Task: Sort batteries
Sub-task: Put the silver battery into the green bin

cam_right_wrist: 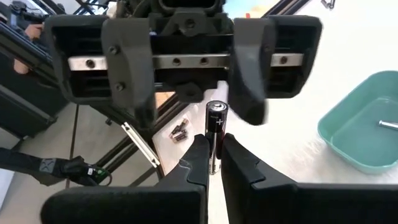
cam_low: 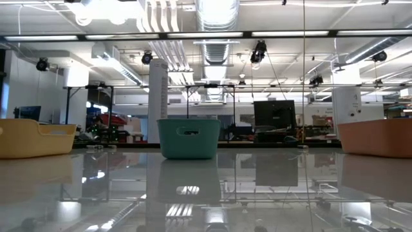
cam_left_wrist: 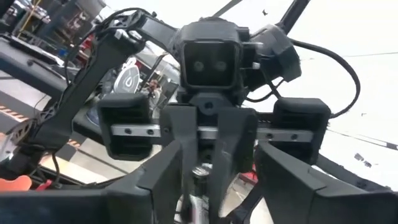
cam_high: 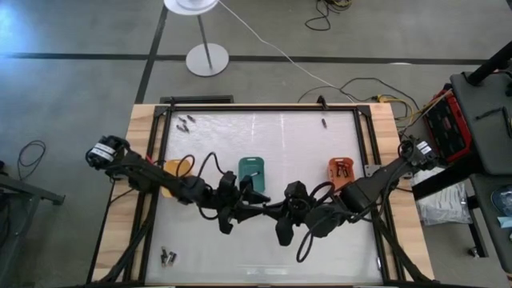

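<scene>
Over the table's middle the two grippers face each other. My right gripper (cam_right_wrist: pixel 214 142) (cam_high: pixel 276 210) is shut on a black battery (cam_right_wrist: pixel 216 121) with a silver end (cam_left_wrist: pixel 200 174). My left gripper (cam_left_wrist: pixel 217 177) (cam_high: pixel 254 200) is open. Its fingers (cam_right_wrist: pixel 127 68) stand on either side of the battery's free end without touching it. Loose batteries lie on the table at the far left (cam_high: pixel 185 123), far right (cam_high: pixel 324 123) and near left (cam_high: pixel 168 257). Neither arm shows in the low view. My right gripper pinches the black battery by one end (cam_right_wrist: pixel 215 149) between its two fingers. The rest of the battery sticks out past the fingertips toward the left gripper. The battery is lifted clear of the table.
Three small trays stand in a row across the table's middle: yellow (cam_high: pixel 178 170) (cam_low: pixel 32 138), green (cam_high: pixel 253 170) (cam_low: pixel 188 137) with one battery (cam_right_wrist: pixel 385 124) inside, and orange (cam_high: pixel 342 170) (cam_low: pixel 376 136) holding several batteries. A black frame (cam_high: pixel 260 106) borders the white surface.
</scene>
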### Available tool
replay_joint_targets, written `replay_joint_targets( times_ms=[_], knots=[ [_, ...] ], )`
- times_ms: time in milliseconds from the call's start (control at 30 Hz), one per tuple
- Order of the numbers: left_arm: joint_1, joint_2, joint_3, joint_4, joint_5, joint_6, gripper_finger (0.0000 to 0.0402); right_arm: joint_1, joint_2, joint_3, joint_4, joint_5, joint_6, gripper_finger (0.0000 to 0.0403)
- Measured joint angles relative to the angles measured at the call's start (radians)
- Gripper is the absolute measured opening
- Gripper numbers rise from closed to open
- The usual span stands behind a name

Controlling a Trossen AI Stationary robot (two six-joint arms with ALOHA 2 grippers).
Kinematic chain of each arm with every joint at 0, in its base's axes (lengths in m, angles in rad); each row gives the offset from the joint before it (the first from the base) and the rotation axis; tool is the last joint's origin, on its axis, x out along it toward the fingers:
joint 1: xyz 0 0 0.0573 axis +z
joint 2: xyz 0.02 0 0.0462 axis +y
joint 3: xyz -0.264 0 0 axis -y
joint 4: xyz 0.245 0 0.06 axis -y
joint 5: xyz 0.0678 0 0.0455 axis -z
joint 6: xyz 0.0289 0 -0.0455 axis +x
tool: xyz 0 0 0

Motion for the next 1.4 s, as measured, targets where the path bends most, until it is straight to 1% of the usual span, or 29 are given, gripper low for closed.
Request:
replay_joint_targets(
  times_ms=[100,167,333,533,667,800,833,900,1000,1100,1167,1267,1400],
  knots=[
    [0.011,0.002,0.0,0.0,0.01,-0.009,0.018,0.0,0.0,0.0,0.007,-0.002,-0.01,0.0013],
    [0.014,0.004,-0.001,0.0,0.009,-0.023,0.0166,0.0,0.0,0.0,0.007,-0.006,-0.011,0.0013],
    [0.016,0.005,-0.007,0.001,0.014,-0.044,0.0116,0.0,0.0,0.0,0.025,0.012,-0.019,0.0013],
    [0.016,0.005,-0.007,0.001,0.018,-0.045,0.0067,0.0,-0.002,0.0,0.023,0.019,-0.026,0.0013],
    [0.016,0.005,-0.006,0.004,0.042,-0.03,0.0019,0.001,-0.002,0.0,0.027,0.026,-0.03,0.0013],
    [0.016,-0.003,0.0,-0.007,0.062,-0.032,0.0014,0.003,-0.002,0.001,0.044,0.021,-0.049,0.002],
    [0.016,-0.01,0.002,-0.023,0.067,-0.032,0.0014,0.003,-0.002,0.001,0.046,0.022,-0.051,0.003],
    [0.027,-0.028,0.003,-0.06,0.072,-0.034,0.0014,0.002,-0.002,0.001,0.047,0.028,-0.054,0.0061],
    [0.053,-0.052,-0.007,-0.096,0.082,-0.034,0.0014,0.002,-0.011,0.001,0.037,0.057,-0.055,0.0123],
    [0.084,-0.065,-0.042,-0.101,0.092,-0.034,0.0014,0.013,-0.02,0.002,-0.014,0.115,-0.03,0.0184],
    [0.103,-0.068,-0.066,-0.144,0.082,-0.041,0.0014,0.02,-0.027,0.002,-0.11,0.127,0.019,0.0221],
    [0.122,-0.068,-0.087,-0.287,0.007,-0.075,0.0014,0.032,-0.05,0.002,-0.326,0.125,0.162,0.0267],
    [0.164,-0.067,-0.074,-0.5,-0.044,-0.137,0.0014,0.045,-0.093,0.002,-0.627,0.093,0.321,0.0309]
  ],
)
